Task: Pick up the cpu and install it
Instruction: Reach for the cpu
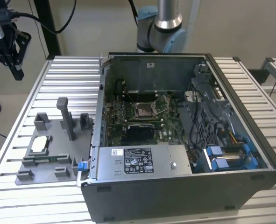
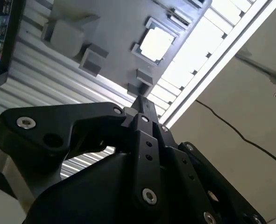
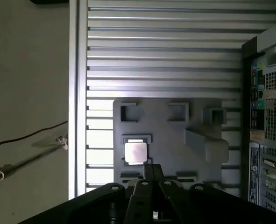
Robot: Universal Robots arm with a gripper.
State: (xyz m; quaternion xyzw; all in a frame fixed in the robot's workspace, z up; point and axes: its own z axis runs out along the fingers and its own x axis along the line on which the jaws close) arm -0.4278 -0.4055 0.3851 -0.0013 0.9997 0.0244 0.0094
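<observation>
- The slatted metal table [image 1: 58,70] carries everything. Its near side runs out of frame in the exterior view.
- The open computer case [image 1: 175,191] sits mid-table. In the first wrist view just a strip of its back panel makes it into the picture.
- The arm [image 1: 168,18] rises behind the case and the top of it is cut off.
- The grey fixture tray [image 1: 56,140] lies beside the case, on the exterior view's left. In both wrist views the black gripper body covers part of it.
- The gripper [image 1: 17,70] hangs up high, well apart from the tray, and is clipped by the exterior view's left edge. In the first wrist view [image 3: 152,167] its fingers look pressed together on themselves, with no hold on the chip.
- The socket [image 1: 145,109] is on the board inside the case. I can't make out how its frame or lever sits.
- The cpu [image 1: 39,144] lies flat in a square pocket of the tray, pale top up. In the second wrist view [image 2: 157,43] it's washed out by glare.
</observation>
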